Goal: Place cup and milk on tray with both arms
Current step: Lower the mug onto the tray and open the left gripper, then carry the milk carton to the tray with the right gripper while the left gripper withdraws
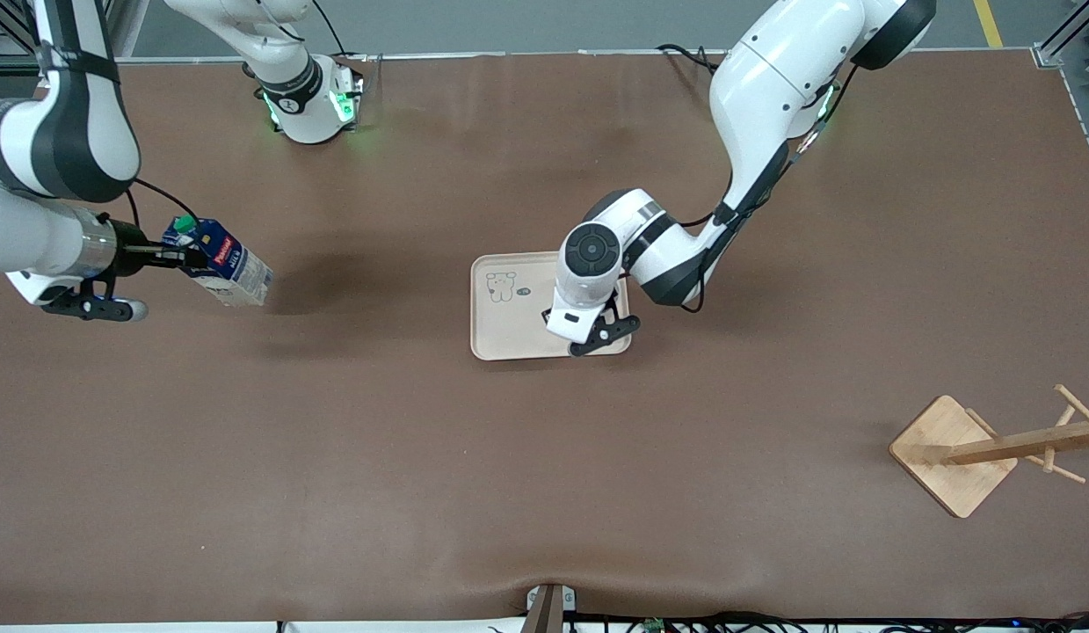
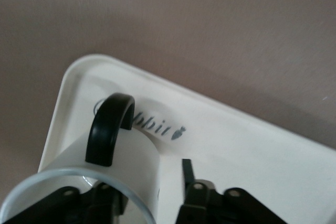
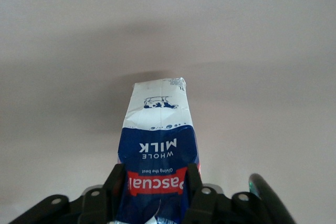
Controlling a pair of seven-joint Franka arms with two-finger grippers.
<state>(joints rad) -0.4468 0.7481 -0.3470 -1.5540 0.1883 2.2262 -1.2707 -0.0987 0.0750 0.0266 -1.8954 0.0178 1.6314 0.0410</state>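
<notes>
Milk [image 1: 221, 263] is held up off the brown tabletop [image 1: 544, 457] by the right gripper [image 1: 182, 257], over the right arm's end of the tabletop, well apart from the tray [image 1: 509, 334]; carton tilted, green cap toward the gripper, pale lower part pointing away and downward. Right wrist view shows the jaws clamped on the blue upper part of the milk [image 3: 157, 153], one on each side by the red label. Left gripper [image 2: 152, 203] is down over the tray [image 2: 273, 156], at the tray end toward the left arm; the arm's wrist hides the cup in the front view. Left wrist view shows the cup [image 2: 115, 177] sitting on the tray, black handle arching up next to the cursive lettering, one finger inside the rim and one outside clear of the white wall, so the jaws are letting go of the cup wall. Bear drawing shows on the bare part of the tray. Wooden rack [image 1: 992, 448] stands toward the left arm's end, nearer the front camera than the tray, well apart from it
</notes>
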